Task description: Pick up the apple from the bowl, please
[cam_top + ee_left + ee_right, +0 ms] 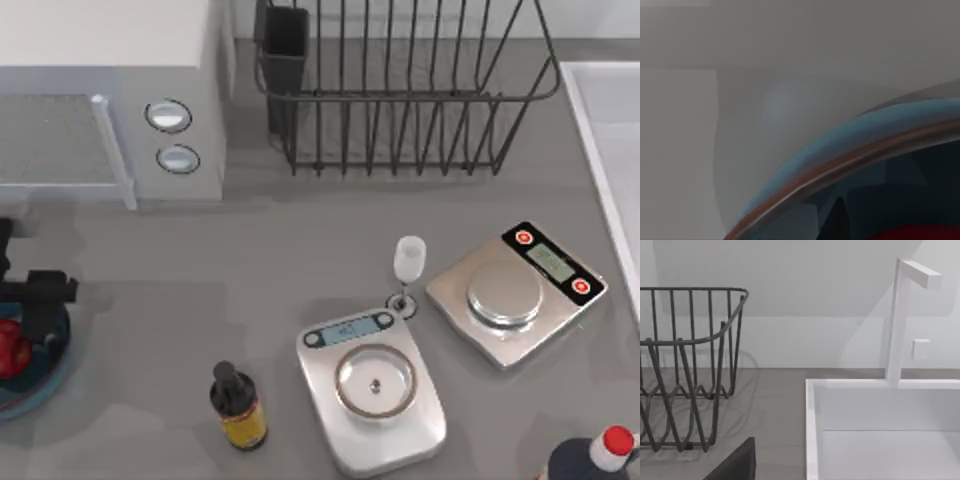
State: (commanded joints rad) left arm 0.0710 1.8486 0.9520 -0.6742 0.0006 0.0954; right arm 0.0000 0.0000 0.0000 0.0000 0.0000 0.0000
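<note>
The apple (12,347) sits in the blue-teal bowl (40,385) at the near left edge of the table, partly cut off by the top view's left border. The left gripper (40,305) is down over the bowl's far side, its dark fingers just beside the apple's far-right flank. Whether those fingers are spread or already pinching the fruit cannot be told from here. The left wrist view looks across the bowl's darker rim (840,165), with a sliver of red apple (920,232) just inside it, so the camera is very low and close.

The step in hand appears to be closing on the apple. To do it well, the fingers should straddle the apple's widest part, one on each side, rather than catch it off-centre, since a glossy round fruit will likely squirt sideways under an uneven squeeze. The fingertips should stay clear of the bowl's rim and wall, or the bowl may tip or drag when the arm lifts. A straight vertical lift seems safest.

The dark dropper bottle (238,405) and the near steel scale (372,390) stand well apart to the right and pose no obstacle. The right arm is parked off to the right, its wrist camera facing the wire dish rack (685,370) and the white sink (880,425).
</note>
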